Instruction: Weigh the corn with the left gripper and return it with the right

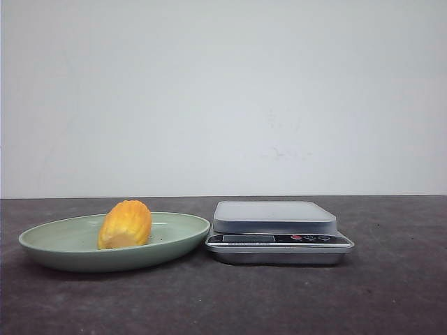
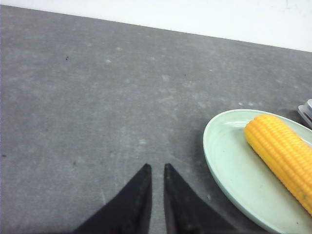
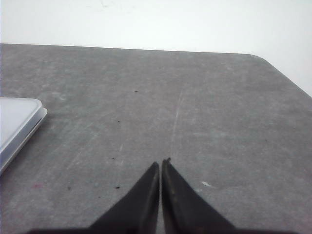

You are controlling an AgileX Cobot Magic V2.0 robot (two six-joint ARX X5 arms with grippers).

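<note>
Corn, a yellow cob (image 2: 285,155) with rows of kernels, lying on its side in the shallow pale-green plate (image 2: 224,161), off to one side of the left pincer (image 2: 157,170) and a little ahead of its tips, long axis slanting from the plate's middle toward its near rim. Nearer the left pincer than the right, since plate sits just beside the left fingers while the right wrist view takes in only a corner of the silver kitchen scale with frosted top (image 3: 17,122). Scale platform (image 1: 274,211) bare, just beside the plate on the dark grey desk (image 1: 391,293). Left pincer nearly shut, a thin slit between the fingers, holding nothing, touching nothing. Right pincer (image 3: 160,168) closed tip to tip, empty, over bare desk beyond the scale. Fits corn already returned to the plate.
</note>
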